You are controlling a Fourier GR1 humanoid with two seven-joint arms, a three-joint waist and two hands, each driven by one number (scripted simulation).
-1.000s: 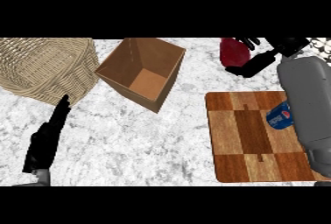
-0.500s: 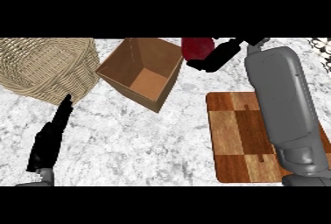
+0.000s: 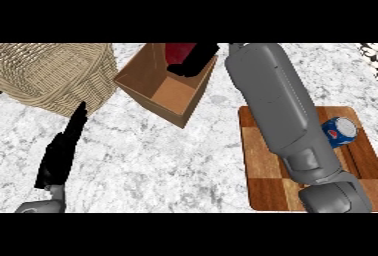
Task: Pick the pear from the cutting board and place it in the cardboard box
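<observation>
Swinging left, we are now carrying the pear (image 3: 179,51) over the cardboard box (image 3: 166,95).

Half a second back our right hand (image 3: 193,61) was beside the box's far corner; now it is hanging above the open top, fingers curled round the dark red fruit, which is showing just at the box's far wall. We are judging the carry almost done, with only the release to come. Our left hand (image 3: 63,150) is resting straight-fingered near the wicker basket (image 3: 52,70). Behind us the cutting board (image 3: 269,175) is keeping only a blue can (image 3: 339,131).
</observation>
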